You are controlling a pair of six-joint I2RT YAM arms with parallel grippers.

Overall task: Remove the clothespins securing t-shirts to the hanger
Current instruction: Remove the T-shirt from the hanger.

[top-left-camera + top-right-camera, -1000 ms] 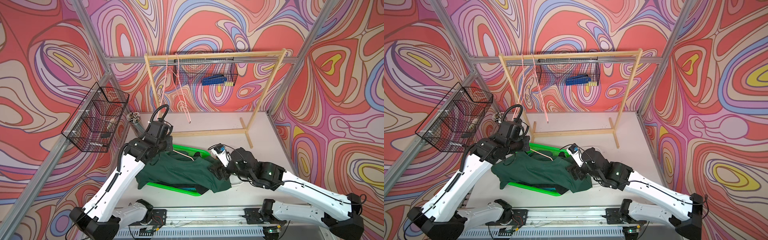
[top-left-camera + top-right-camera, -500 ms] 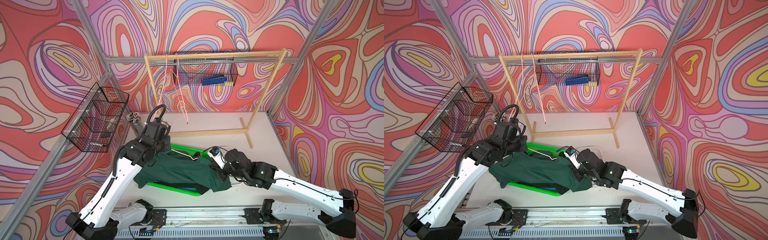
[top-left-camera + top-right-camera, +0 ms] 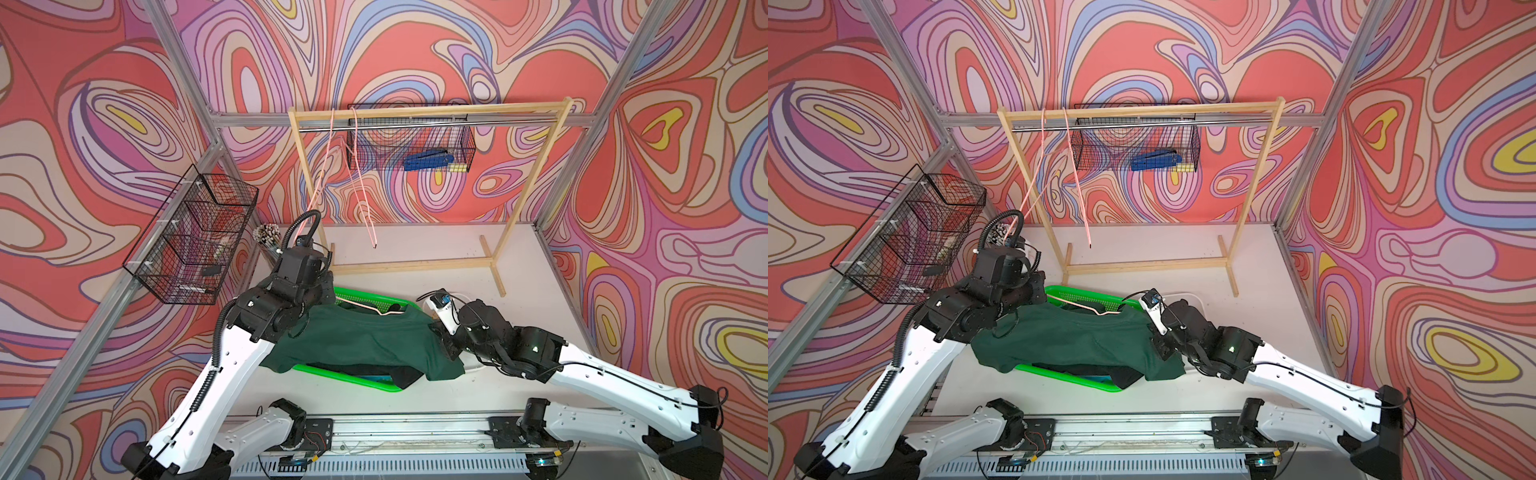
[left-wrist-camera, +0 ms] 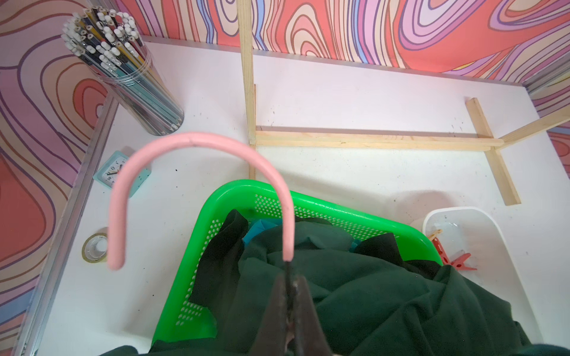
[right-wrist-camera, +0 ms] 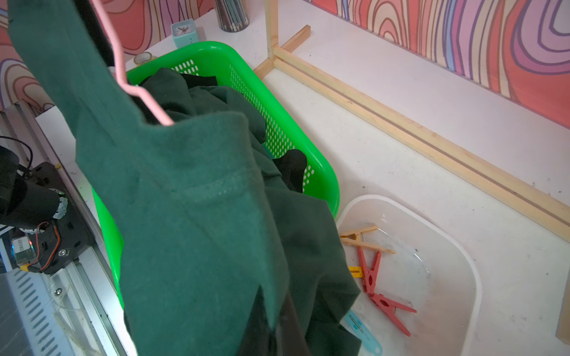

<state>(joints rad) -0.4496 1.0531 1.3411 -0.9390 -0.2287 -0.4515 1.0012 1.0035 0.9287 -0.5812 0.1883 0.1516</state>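
Hanging over green basket (image 3: 376, 384) at middle of worktop (image 3: 436, 249), nearer front edge: dark green t-shirt (image 3: 365, 336), draping on pink hanger (image 4: 200, 138). Black t-shirt (image 5: 293, 166) and turquoise scrap (image 4: 257, 229) lying in basket beneath. Left hand (image 4: 290, 277) pinching hanger's neck below hook. Right hand (image 5: 277, 326) pressing together in green shirt's fabric; anything between fingers hidden. Clothespins (image 5: 371, 274) lying in white tray (image 5: 370, 197), just beside basket, toward right edge.

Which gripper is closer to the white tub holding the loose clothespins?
Right. The right gripper pinches the dark green t-shirt just beside the white tub; the left gripper holds the pink hanger over the green basket's opposite end.
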